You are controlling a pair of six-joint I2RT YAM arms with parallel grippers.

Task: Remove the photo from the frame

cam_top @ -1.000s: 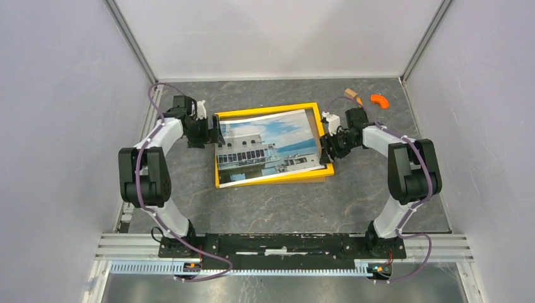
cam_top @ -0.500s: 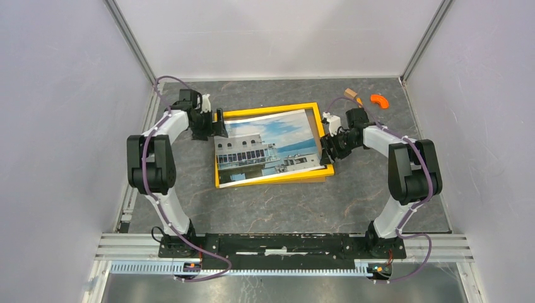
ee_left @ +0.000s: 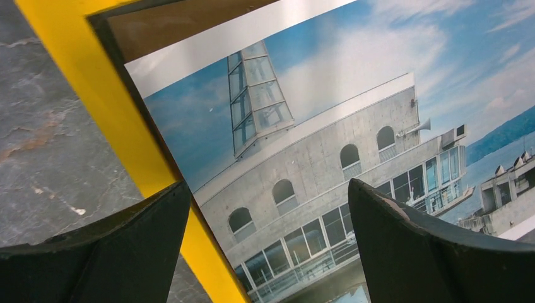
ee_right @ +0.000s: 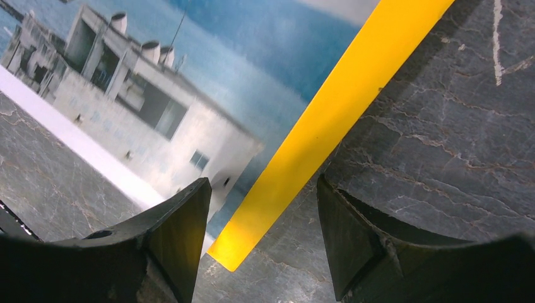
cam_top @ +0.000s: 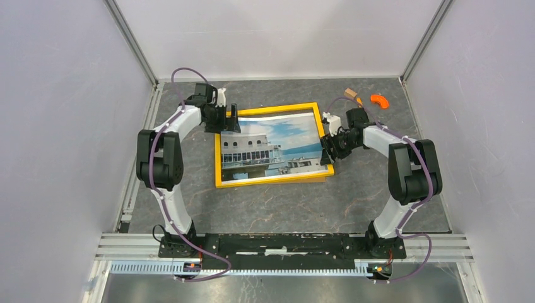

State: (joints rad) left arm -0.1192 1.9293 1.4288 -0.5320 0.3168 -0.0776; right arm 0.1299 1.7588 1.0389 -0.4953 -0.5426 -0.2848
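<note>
The photo (cam_top: 271,148) lies loose and slightly askew on the frame (cam_top: 277,107), flat in the middle of the table. My left gripper (cam_top: 228,123) hangs wide open over the frame's far-left corner. The right gripper (cam_top: 328,148) straddles the right border, spread, pinching nothing. I judge lifting the photo clear remains.
</note>
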